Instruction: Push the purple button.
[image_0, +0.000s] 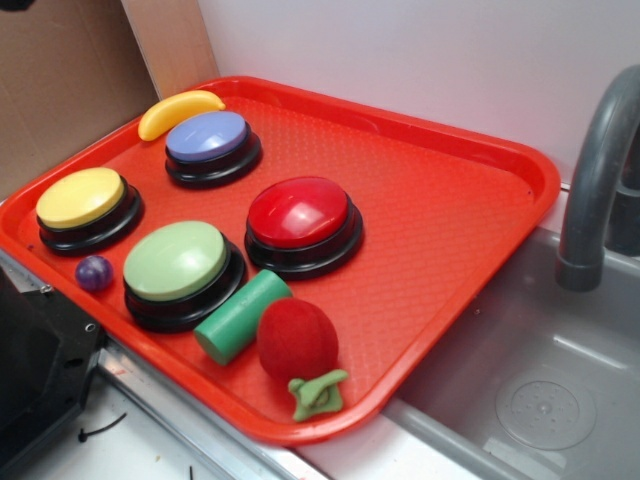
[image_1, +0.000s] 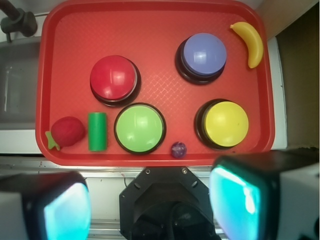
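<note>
The purple button (image_0: 208, 137) has a lavender dome on a black base and stands at the back left of the red tray (image_0: 450, 200), next to a yellow banana (image_0: 180, 111). In the wrist view the purple button (image_1: 203, 54) lies at the upper right, far ahead of my gripper (image_1: 152, 205). My gripper hangs high above the robot base, short of the tray's near rim (image_1: 150, 159). Its two cyan-padded fingers (image_1: 235, 197) stand wide apart with nothing between them. The exterior view does not show the gripper.
Also on the tray are a red button (image_0: 300, 212), a green button (image_0: 178, 262), a yellow button (image_0: 82, 198), a small purple ball (image_0: 94, 272), a green cylinder (image_0: 240, 317) and a red strawberry toy (image_0: 297, 340). A sink (image_0: 540, 400) with a grey faucet (image_0: 590, 200) lies to the right.
</note>
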